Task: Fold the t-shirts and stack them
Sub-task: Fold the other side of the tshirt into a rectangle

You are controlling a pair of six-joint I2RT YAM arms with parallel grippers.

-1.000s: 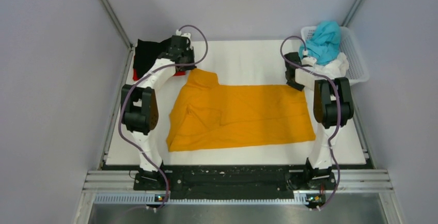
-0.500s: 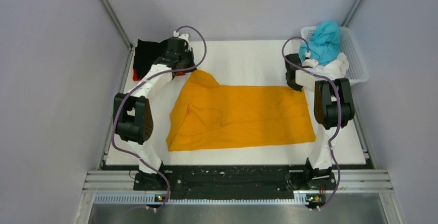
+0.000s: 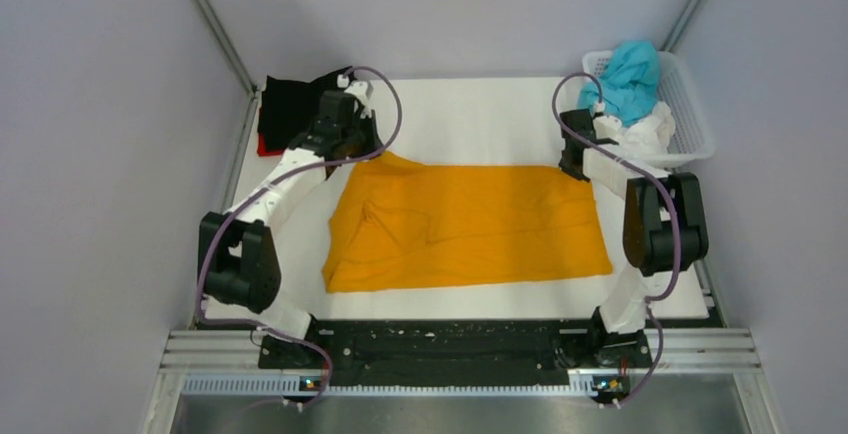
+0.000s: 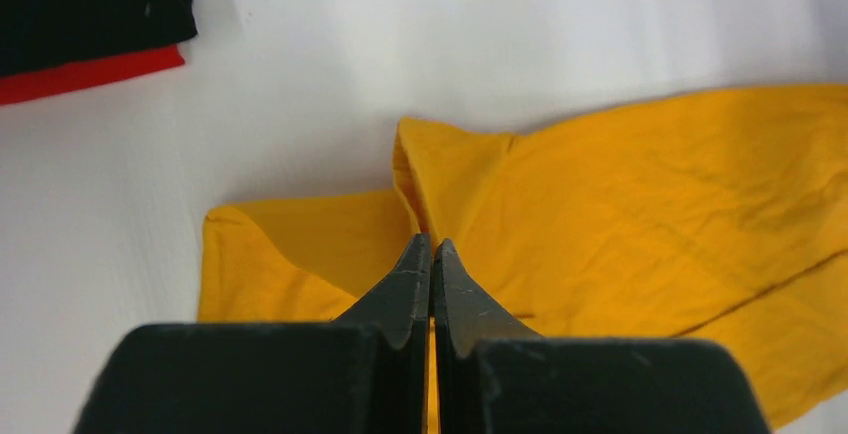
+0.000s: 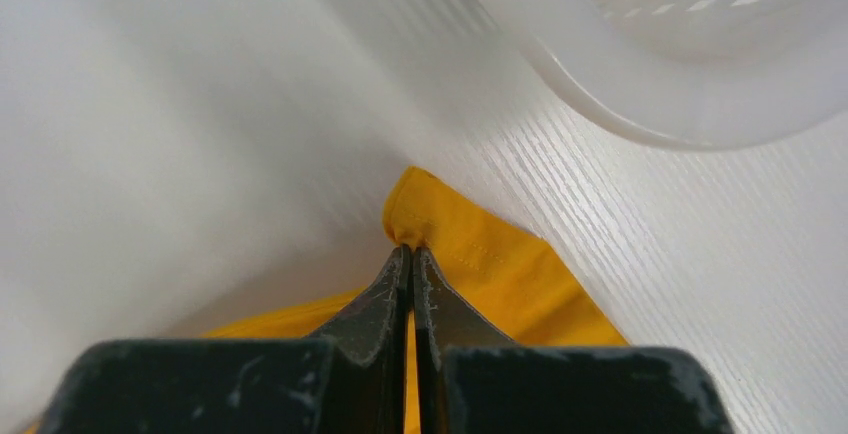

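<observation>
Orange t-shirt point(image 3: 470, 224) is laid flat on the tabletop point(image 3: 480, 114), far corners pinched in the closed left pincer point(image 4: 431, 254) and right pincer point(image 5: 411, 257). First fold is judged in hand; a matched lift toward the near edge is required.

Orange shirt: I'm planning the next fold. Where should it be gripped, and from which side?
Its two far corners, one per arm, from the near side: the shirt lies flat with those corners already pinched in the closed pincers, clear of the basket.
</observation>
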